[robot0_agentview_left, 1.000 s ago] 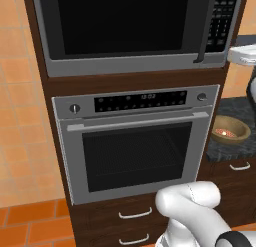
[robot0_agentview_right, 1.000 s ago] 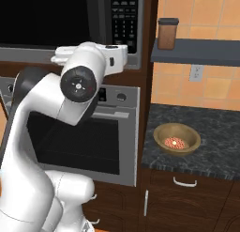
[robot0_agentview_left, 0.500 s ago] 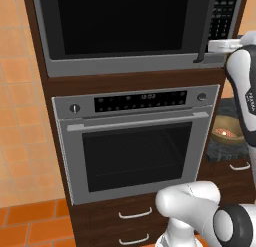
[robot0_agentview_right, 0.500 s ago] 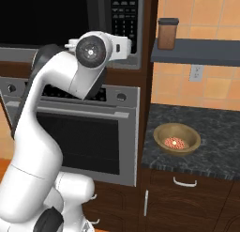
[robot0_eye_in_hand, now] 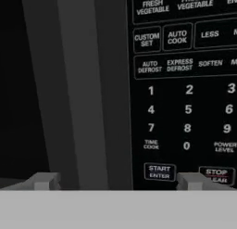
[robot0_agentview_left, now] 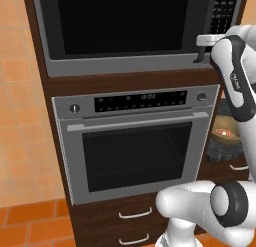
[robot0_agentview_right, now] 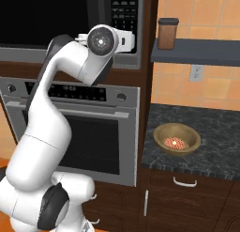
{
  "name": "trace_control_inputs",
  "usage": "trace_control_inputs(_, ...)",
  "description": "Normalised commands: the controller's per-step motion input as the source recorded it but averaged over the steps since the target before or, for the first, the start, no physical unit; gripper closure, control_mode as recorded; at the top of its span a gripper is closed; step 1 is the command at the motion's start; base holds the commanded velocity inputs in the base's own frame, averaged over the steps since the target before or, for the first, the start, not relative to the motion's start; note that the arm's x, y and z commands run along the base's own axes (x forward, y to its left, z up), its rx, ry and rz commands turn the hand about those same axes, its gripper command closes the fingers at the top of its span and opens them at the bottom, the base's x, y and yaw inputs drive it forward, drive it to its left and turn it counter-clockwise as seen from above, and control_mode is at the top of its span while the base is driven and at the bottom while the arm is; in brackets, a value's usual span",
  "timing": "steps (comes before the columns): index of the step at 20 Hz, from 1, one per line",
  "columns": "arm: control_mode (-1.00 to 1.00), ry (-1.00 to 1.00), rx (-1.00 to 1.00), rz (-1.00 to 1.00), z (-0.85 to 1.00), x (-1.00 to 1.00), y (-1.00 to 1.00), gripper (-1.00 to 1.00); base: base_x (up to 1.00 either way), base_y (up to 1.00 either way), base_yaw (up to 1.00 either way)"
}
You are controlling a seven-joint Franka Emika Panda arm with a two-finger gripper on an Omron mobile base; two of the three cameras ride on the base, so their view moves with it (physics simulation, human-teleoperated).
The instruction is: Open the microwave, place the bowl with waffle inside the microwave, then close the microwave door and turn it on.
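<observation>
hand view: i'm looking straight at the microwave (robot0_eye_in_hand: 115,84) front, with its dark vertical handle (robot0_eye_in_hand: 78,84) standing left of the keypad (robot0_eye_in_hand: 185,84). my gripper (robot0_eye_in_hand: 115,181) is sitting wide open and holding nothing, one fingertip low beside the handle, the other just under the start button. in the left base view the microwave door (robot0_agentview_left: 125,26) is sitting shut above the oven (robot0_agentview_left: 135,146), and my arm is reaching up at the microwave's right edge, near the handle's lower end. in the right base view the bowl with waffle (robot0_agentview_right: 176,139) is resting on the dark counter (robot0_agentview_right: 215,137), right of the oven and well below the microwave. a brown canister (robot0_agentview_right: 168,34) is standing on the shelf right of the microwave.
</observation>
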Motion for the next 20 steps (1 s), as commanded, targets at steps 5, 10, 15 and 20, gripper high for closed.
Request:
trace_control_inputs(5, -1.00, 0.00, 0.00, 0.00, -0.06, 0.72, 0.00, -1.00, 0.00, 0.00, 0.00)
trace_control_inputs(10, -1.00, 0.00, 0.00, 0.00, -0.09, 0.63, 0.00, -1.00, 0.00, 0.00, 0.00)
trace_control_inputs(15, -1.00, 0.00, 0.00, 0.00, -0.05, 0.30, 0.00, 1.00, 0.00, 0.00, 0.00)
trace_control_inputs(20, -1.00, 0.00, 0.00, 0.00, 0.00, 0.00, 0.00, 1.00, 0.00, 0.00, 0.00)
